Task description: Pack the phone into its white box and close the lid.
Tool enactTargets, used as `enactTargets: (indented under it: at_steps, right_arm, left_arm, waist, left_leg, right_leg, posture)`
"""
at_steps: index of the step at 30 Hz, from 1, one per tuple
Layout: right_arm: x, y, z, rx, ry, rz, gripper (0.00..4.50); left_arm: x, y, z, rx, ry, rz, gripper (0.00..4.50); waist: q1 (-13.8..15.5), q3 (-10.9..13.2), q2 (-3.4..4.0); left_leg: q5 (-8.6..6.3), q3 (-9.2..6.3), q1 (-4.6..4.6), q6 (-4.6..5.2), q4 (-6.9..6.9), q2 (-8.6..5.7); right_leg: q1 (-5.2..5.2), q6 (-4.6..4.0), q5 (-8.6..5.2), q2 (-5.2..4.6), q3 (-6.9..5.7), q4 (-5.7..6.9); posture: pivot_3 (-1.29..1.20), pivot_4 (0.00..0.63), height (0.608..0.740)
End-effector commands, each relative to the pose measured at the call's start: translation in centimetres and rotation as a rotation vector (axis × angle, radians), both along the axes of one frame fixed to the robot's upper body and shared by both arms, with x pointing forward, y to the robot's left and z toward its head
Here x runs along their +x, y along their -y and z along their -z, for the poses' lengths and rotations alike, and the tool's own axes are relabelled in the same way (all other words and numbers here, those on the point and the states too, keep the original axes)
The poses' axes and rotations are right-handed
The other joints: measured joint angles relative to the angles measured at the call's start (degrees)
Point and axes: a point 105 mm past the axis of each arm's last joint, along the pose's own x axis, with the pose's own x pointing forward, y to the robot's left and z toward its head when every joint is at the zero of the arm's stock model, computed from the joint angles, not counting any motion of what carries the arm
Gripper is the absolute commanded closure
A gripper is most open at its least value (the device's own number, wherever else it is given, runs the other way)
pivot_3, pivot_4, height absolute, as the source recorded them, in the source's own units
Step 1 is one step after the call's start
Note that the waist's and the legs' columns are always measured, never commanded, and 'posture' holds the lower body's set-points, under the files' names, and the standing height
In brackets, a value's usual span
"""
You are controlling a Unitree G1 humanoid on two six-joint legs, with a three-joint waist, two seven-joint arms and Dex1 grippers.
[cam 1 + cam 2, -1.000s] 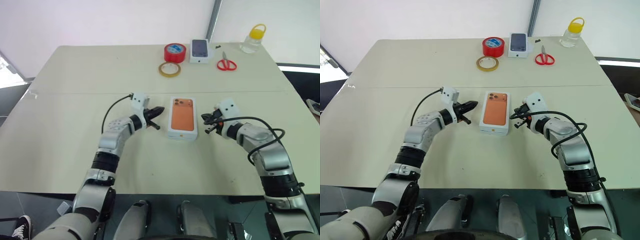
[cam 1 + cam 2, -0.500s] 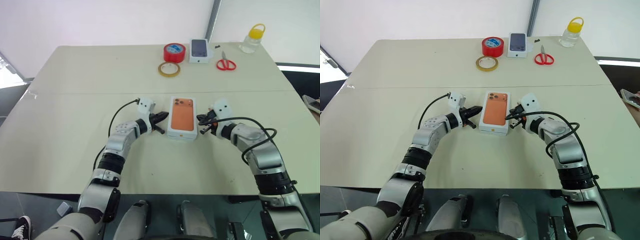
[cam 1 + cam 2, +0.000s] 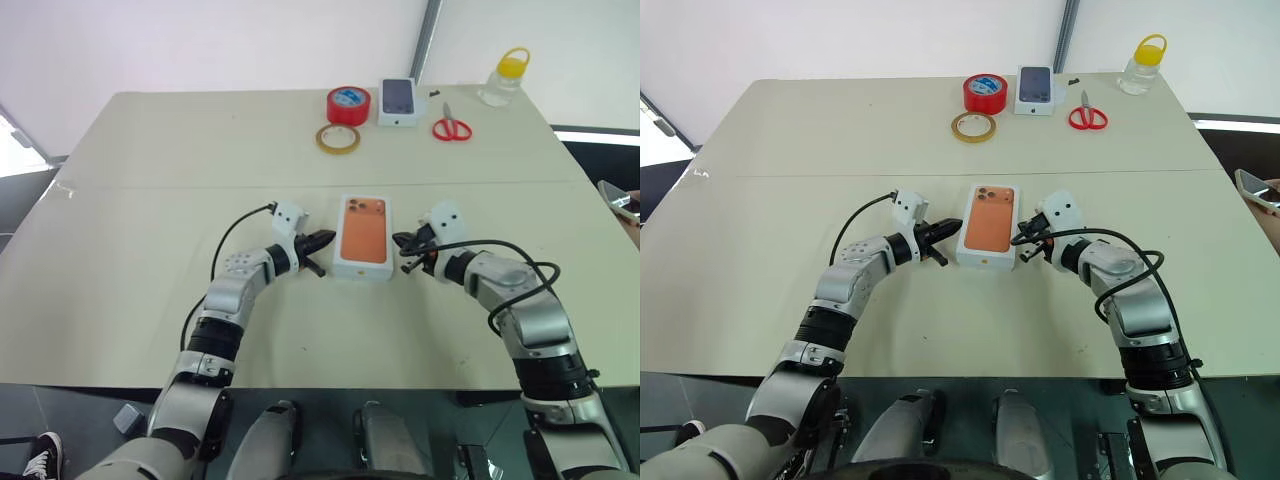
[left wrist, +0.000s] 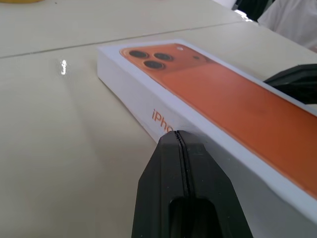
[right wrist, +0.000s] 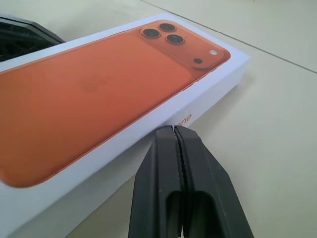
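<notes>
The left hand [image 3: 946, 231] sits on the matte cream table [image 3: 790, 150] just beside the left long side of the white box [image 3: 985, 257]. Its two black, wedge-shaped fingers [image 4: 185, 193] are pressed together with nothing between them, and the left wrist view shows their tip right at the box's side wall, by the orange lettering; contact cannot be confirmed.

The box lies closed at the table's middle. The lid [image 3: 989, 219] is smooth white cardboard with crisp edges, and its top carries a glossy orange picture of a phone with rounded corners and a cluster of three lenses at one corner. The phone itself cannot be seen.

The right hand [image 3: 1021, 238] mirrors the left at the box's right long side, its fingers [image 5: 183, 188] likewise closed flat on each other and empty, the tip just beside the wall.

At the far edge of the table lie a tan tape ring [image 3: 974, 127], a red tape roll [image 3: 986, 93], a small white box [image 3: 1036, 90] with a dark phone picture, red-handled scissors [image 3: 1089, 118] and a clear bottle [image 3: 1143, 65] with a yellow cap.

A second earlier both hands stood clearly apart from the box; they have since closed in on its sides. The box has not shifted.
</notes>
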Motion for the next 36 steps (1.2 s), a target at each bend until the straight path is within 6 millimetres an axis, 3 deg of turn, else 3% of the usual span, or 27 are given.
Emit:
enactTargets:
  at_steps: [1,6,12,15,18,21,24,30,36]
  right_arm:
    - [-0.4,-0.8,-1.0,0.001,0.039,-0.042,4.45]
    - [0.0,-0.1,-1.0,-0.027,0.056,-0.009,4.45]
    - [1.3,2.5,-2.8,-0.056,0.113,0.076,4.45]
    - [1.8,2.6,-4.0,-0.025,0.144,0.078,4.45]
    - [1.8,1.2,-4.6,0.015,0.159,0.032,4.45]
    - [1.1,-0.6,-4.2,0.046,0.137,-0.039,4.45]
    - [-0.1,-2.0,-2.6,0.032,0.073,-0.116,4.45]
    - [-1.7,-2.0,0.7,-0.092,-0.014,-0.157,4.45]
    - [-1.0,-1.8,0.3,-0.088,0.008,-0.123,4.45]
  left_arm:
    - [-0.4,0.4,-0.9,0.003,0.041,0.032,4.50]
    - [0.3,-0.6,-1.2,-0.014,0.035,-0.019,4.50]
    - [1.5,-1.4,-4.3,-0.100,0.074,-0.048,4.50]
    - [2.0,-0.5,-6.8,-0.168,0.108,-0.036,4.50]
    - [2.2,1.0,-7.8,-0.194,0.120,-0.012,4.50]
    - [2.0,2.6,-7.1,-0.175,0.104,0.020,4.50]
    - [1.5,3.7,-5.4,-0.140,0.062,0.051,4.50]
    - [0.5,2.2,-0.5,0.029,-0.014,0.060,4.50]
    - [0.6,1.5,-0.1,0.031,-0.019,0.040,4.50]
  waist:
    - [0.00,0.00,0.00]
    - [-0.09,0.00,0.00]
    - [0.10,0.00,-0.01]
    - [0.15,0.01,-0.01]
    - [0.15,0.01,-0.01]
    - [-0.04,0.01,-0.02]
    - [-0.04,0.01,-0.02]
    - [-0.13,-0.01,-0.01]
    - [-0.01,-0.08,-0.03]
  left_leg:
    - [-0.02,0.00,0.00,0.03,0.00,0.00]
    - [-0.01,0.00,0.00,0.02,0.00,0.00]
    - [-0.01,0.00,0.00,0.01,0.03,-0.01]
    - [-0.01,0.00,-0.01,0.01,0.03,-0.01]
    - [0.01,0.00,-0.01,-0.01,0.04,-0.01]
    - [0.04,0.00,-0.01,-0.08,0.06,-0.01]
    - [0.04,0.00,-0.01,-0.08,0.05,0.00]
    - [-0.01,0.01,0.02,0.01,0.07,0.00]
    - [-0.10,0.00,0.13,0.13,0.13,0.02]
  right_leg:
    - [0.00,0.00,0.00,0.00,0.00,0.00]
    - [0.00,0.00,0.00,0.00,0.00,0.00]
    - [0.01,0.00,0.00,-0.01,0.00,0.00]
    - [0.00,0.00,0.00,0.00,-0.01,0.00]
    - [0.04,0.00,0.00,-0.01,-0.01,-0.02]
    - [0.05,0.01,0.00,0.00,-0.01,-0.02]
    - [0.03,0.01,0.00,0.01,-0.01,0.00]
    - [0.03,0.01,0.00,0.02,0.00,0.02]
    - [0.20,0.01,0.00,0.03,0.00,-0.01]
  posture:
    - [0.00,0.150,0.740]
    - [0.00,0.150,0.740]
    - [0.00,0.150,0.740]
    - [0.00,0.150,0.740]
    - [0.00,0.150,0.740]
    - [0.00,0.150,0.740]
    - [0.00,0.150,0.740]
    - [0.00,0.150,0.740]
    - [0.00,0.150,0.740]
